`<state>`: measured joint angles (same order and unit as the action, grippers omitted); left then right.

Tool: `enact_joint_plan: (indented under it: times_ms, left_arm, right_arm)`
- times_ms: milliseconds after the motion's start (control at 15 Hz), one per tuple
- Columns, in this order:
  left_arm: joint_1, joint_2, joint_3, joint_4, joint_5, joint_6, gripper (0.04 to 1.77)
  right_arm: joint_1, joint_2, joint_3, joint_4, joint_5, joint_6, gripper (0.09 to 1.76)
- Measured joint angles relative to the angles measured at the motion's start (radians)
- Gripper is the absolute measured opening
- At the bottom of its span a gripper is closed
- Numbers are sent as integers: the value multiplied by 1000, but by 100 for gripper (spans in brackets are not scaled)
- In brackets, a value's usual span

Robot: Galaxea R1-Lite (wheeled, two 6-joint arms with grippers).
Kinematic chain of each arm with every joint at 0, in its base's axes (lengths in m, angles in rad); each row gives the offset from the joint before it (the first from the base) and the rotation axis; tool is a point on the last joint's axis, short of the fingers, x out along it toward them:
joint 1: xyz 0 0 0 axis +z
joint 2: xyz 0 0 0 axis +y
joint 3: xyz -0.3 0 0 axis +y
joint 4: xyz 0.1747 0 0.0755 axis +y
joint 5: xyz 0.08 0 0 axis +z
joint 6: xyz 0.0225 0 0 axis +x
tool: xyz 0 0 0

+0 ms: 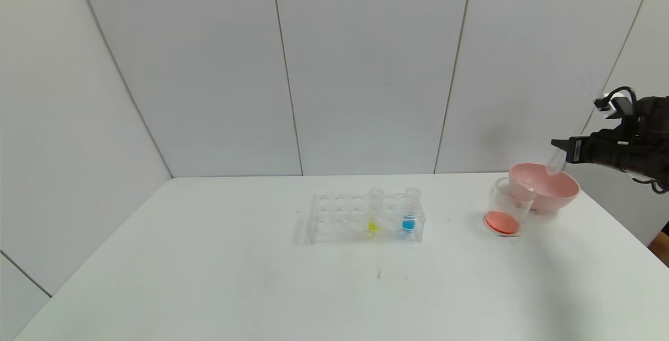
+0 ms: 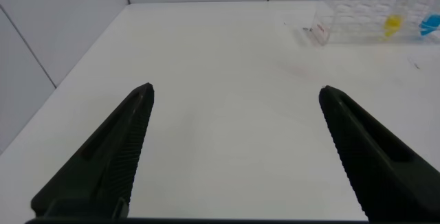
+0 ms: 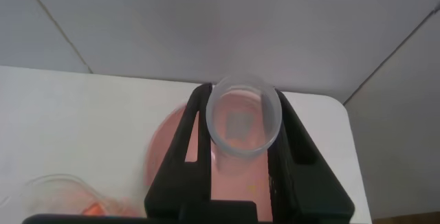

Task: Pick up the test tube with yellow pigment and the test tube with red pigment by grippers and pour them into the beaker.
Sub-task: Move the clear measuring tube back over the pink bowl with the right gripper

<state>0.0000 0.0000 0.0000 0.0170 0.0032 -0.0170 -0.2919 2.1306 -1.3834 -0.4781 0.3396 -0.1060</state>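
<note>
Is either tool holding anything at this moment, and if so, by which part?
The right tool grips an emptied test tube near its open mouth, above the pink bowl. The left tool is open and holds nothing.

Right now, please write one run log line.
right gripper: shut on emptied test tube over pink bowl | beaker: red liquid | left gripper: open, idle
</note>
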Motion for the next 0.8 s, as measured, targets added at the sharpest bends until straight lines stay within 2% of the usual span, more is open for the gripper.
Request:
enact_joint_plan:
  times_ms: [333,733,800]
  left_arm:
    - [0,0,0,0,0,0,172]
    - [0,0,0,0,0,0,172]
    - [0,0,0,0,-1,0,172]
  right_arm:
    - [-5,80,1,-31,-21,-1,52]
    - [-4,98,0,-35,-16,-6,52]
    - [-7,98,3,-36,-15,-7,64]
